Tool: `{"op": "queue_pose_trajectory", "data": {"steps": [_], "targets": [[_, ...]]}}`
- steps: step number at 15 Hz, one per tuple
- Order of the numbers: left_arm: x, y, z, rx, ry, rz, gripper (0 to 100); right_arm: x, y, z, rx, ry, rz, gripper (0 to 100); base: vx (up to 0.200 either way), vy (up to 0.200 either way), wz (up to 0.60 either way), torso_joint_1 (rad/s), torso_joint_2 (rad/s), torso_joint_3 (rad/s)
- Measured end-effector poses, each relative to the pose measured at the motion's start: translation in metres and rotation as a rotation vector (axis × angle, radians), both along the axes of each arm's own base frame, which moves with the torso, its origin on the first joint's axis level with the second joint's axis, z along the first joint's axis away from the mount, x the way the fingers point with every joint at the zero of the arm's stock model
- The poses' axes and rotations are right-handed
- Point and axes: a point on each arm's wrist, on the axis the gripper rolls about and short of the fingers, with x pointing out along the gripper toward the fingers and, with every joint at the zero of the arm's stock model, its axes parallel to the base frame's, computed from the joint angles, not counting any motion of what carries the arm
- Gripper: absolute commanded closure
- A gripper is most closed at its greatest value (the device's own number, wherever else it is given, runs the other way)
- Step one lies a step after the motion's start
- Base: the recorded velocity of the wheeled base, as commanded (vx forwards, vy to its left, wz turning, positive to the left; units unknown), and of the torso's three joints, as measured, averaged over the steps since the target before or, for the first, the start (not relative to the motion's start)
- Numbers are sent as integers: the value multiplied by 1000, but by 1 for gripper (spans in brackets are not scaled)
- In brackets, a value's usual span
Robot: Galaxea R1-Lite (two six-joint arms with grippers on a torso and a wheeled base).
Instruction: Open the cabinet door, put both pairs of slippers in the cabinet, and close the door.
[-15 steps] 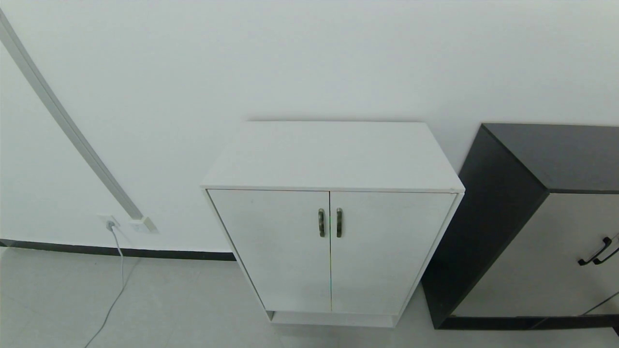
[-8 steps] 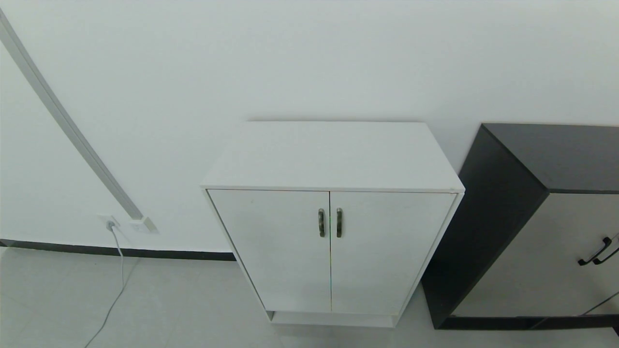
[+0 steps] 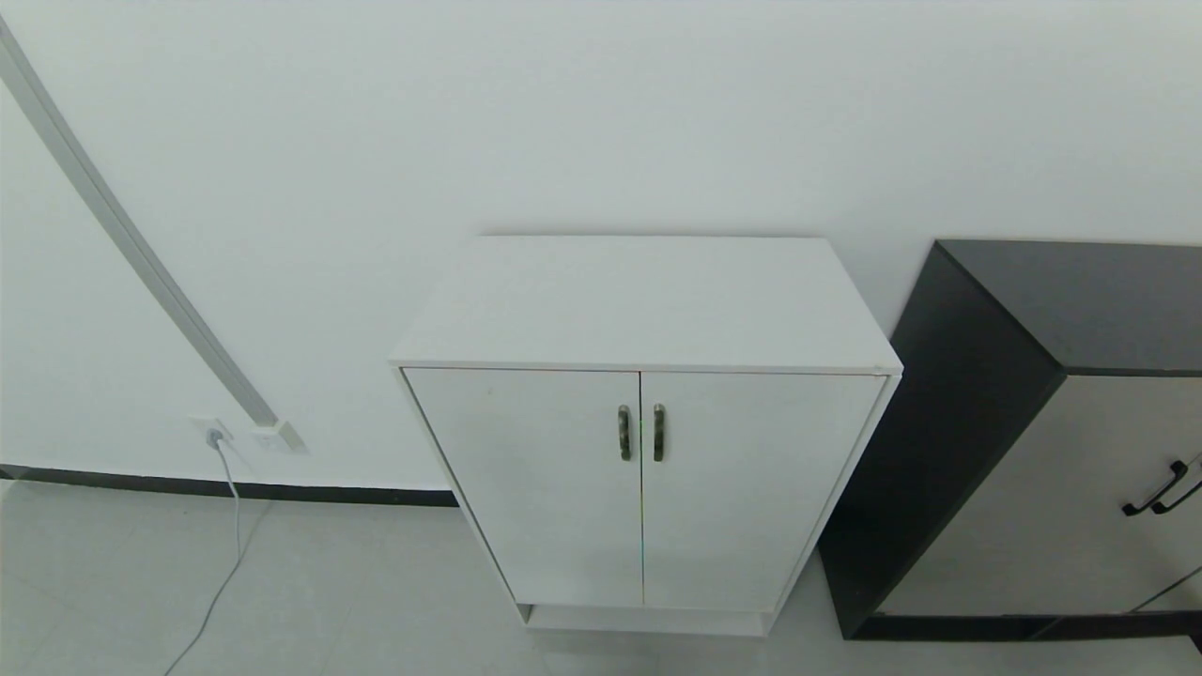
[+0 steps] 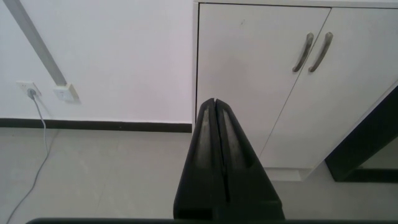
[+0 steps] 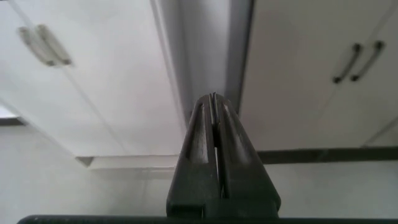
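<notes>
A white two-door cabinet [image 3: 643, 394] stands against the wall with both doors closed. Two dark handles [image 3: 640, 433] sit side by side at the seam between the doors. In the left wrist view my left gripper [image 4: 215, 106] is shut and empty, held off in front of the cabinet's left door [image 4: 255, 74], well short of the handles [image 4: 313, 52]. In the right wrist view my right gripper [image 5: 213, 99] is shut and empty too, facing the gap between the white cabinet [image 5: 99, 81] and the darker one beside it.
A black-sided cabinet [image 3: 1042, 422] with light doors and black handles [image 3: 1160, 488] stands close to the right of the white one. A wall socket [image 3: 214, 434] with a grey cable [image 3: 221, 554] trailing over the floor is to the left. Grey floor lies in front.
</notes>
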Motion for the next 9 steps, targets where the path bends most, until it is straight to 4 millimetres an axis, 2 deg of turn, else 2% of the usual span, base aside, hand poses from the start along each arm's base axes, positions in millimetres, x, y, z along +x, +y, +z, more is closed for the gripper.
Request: {"op": "queue_pose_trajectory", "data": {"steps": [9], "targets": [[0, 0, 0, 1, -1, 4, 100, -6, 0, -1, -13, -74, 55, 100, 0, 0, 0, 0, 0, 0]]}}
